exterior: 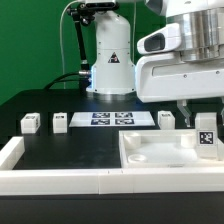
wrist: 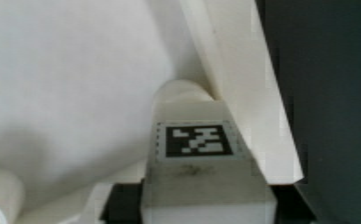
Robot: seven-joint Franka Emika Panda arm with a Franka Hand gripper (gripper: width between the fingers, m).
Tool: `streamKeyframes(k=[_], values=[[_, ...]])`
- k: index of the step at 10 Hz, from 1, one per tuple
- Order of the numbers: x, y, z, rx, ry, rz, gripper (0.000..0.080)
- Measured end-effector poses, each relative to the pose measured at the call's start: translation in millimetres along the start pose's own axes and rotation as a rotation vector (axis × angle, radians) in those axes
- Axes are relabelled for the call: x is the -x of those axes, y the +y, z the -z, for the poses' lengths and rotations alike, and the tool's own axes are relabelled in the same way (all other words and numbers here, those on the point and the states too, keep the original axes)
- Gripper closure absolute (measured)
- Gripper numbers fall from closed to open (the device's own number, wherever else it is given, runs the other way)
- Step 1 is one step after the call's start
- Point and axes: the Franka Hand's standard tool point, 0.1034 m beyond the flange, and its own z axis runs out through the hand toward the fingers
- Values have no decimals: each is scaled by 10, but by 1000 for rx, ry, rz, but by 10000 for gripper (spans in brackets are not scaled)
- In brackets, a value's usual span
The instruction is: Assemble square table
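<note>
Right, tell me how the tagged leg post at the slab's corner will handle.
The leg post looks like solid moulded plastic: probably stiff and, being small, light. Its smooth sides may slip in a loose grip. Taller than wide, it could tip when stood up.

In the exterior view the arm (exterior: pixel 185 50) runs off the top and right edges. The square table slab (exterior: pixel 150 150) is cut by the right edge, so its near right corner is out of sight, and the low white wall (exterior: pixel 40 165) leaves the picture at the left and right edges. The tags on the far-left leg post (exterior: pixel 30 123), the second leg post (exterior: pixel 60 122), the right leg post (exterior: pixel 166 119) and the marker board (exterior: pixel 112 119) are too small to read. In the wrist view all is blurred: the gripped leg post (wrist: pixel 198 150) is cut by the picture's edge and covers the slab corner beneath it, and of the gripper (wrist: pixel 198 208) closed on it only dark slivers show at that edge.
</note>
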Motion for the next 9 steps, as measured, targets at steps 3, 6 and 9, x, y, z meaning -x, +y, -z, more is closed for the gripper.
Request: streamKeyframes(k=[3, 6, 9], values=[[41, -44, -13, -25, -15, -319, 505], [51, -93, -31, -54, -51, -667, 505], [56, -110, -34, -59, -58, -688, 396]])
